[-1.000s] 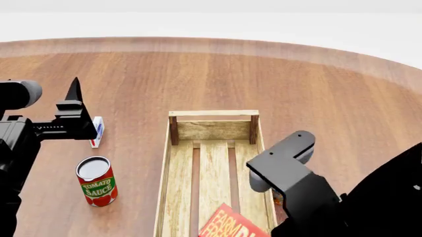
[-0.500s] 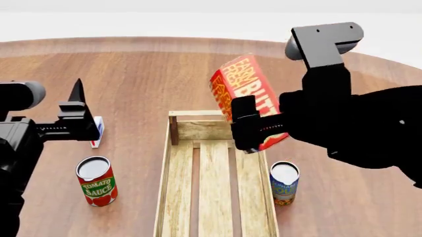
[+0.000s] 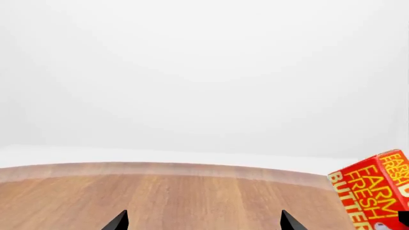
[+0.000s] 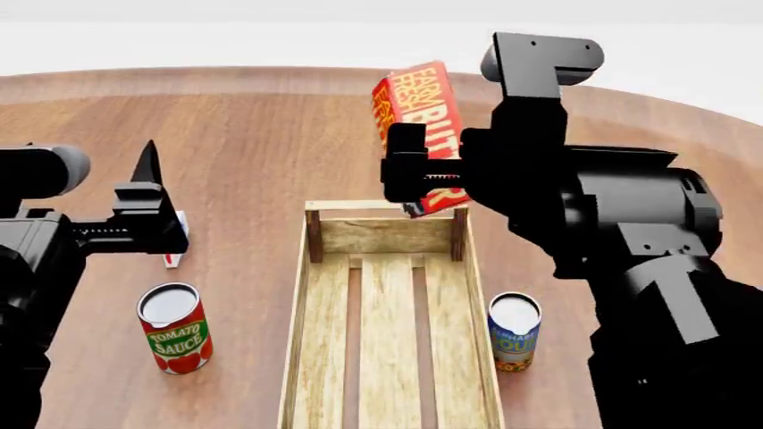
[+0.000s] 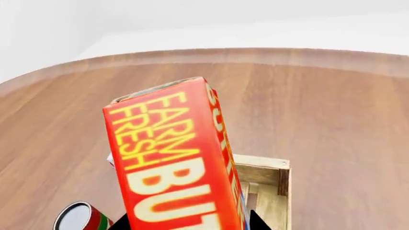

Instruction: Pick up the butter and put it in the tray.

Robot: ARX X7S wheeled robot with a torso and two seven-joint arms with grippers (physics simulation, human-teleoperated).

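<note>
The butter (image 4: pixel 420 125) is a red-orange carton with yellow lettering, held tilted in the air above the far end of the tray (image 4: pixel 327 344). My right gripper (image 4: pixel 417 183) is shut on its lower part. In the right wrist view the butter (image 5: pixel 172 158) fills the space between the two dark fingertips, with the tray (image 5: pixel 271 175) below. The butter (image 3: pixel 374 191) also shows at the edge of the left wrist view. My left gripper (image 4: pixel 146 192) hangs open over the table at the left, above a small white carton, its fingertips (image 3: pixel 118 221) wide apart.
A tomato sauce can (image 4: pixel 175 328) stands left of the tray. A blue-labelled can (image 4: pixel 514 332) stands against the tray's right side. A small white-and-red carton (image 4: pixel 177 239) lies under the left gripper. The round wooden table (image 4: pixel 238 134) extends behind.
My right arm has lifted the butter from low at the near end of the tray up and towards its far end. The left gripper has barely moved.
</note>
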